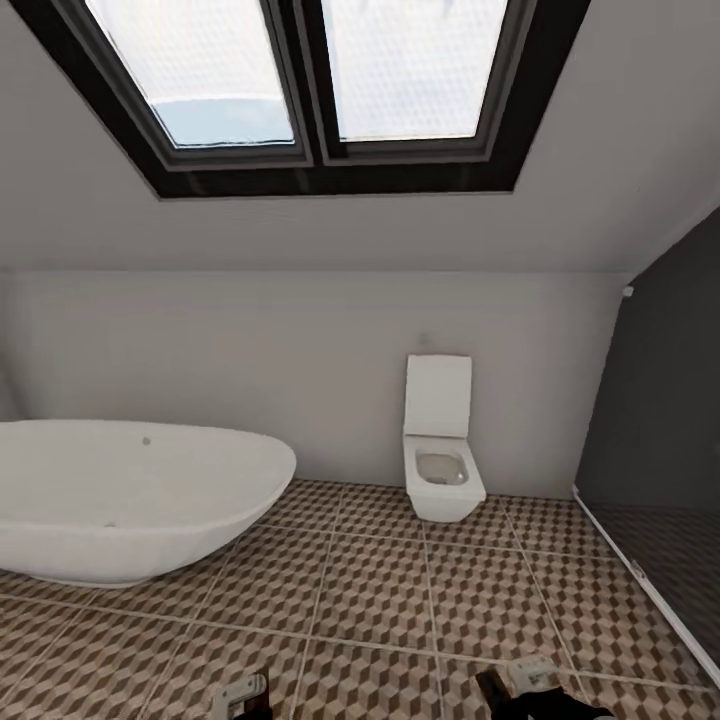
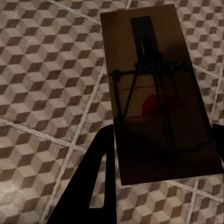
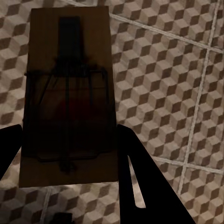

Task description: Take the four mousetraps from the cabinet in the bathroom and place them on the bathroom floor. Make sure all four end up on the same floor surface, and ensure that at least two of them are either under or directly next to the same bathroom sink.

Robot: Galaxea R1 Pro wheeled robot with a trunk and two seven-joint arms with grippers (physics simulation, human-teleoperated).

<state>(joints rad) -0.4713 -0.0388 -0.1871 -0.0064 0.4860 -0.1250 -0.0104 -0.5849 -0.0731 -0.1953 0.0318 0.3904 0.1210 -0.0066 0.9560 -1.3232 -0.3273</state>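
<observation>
Each arm carries one mousetrap: the left gripper (image 2: 161,154) is clamped on a mousetrap (image 2: 158,93), the right gripper (image 3: 65,154) on another mousetrap (image 3: 67,98), both above the bathroom floor (image 1: 400,600). No sink appears, so the robot should turn to find it, boards kept level. Bathtub (image 1: 120,510) near left, toilet (image 1: 440,450) far right

I hold a mousetrap (image 3: 70,98) between my right gripper's (image 3: 70,154) two black fingers (image 3: 140,182), its dark wire parts and red spot facing the camera. Behind it lies the cube-patterned floor (image 3: 168,74) with pale grout lines.
</observation>
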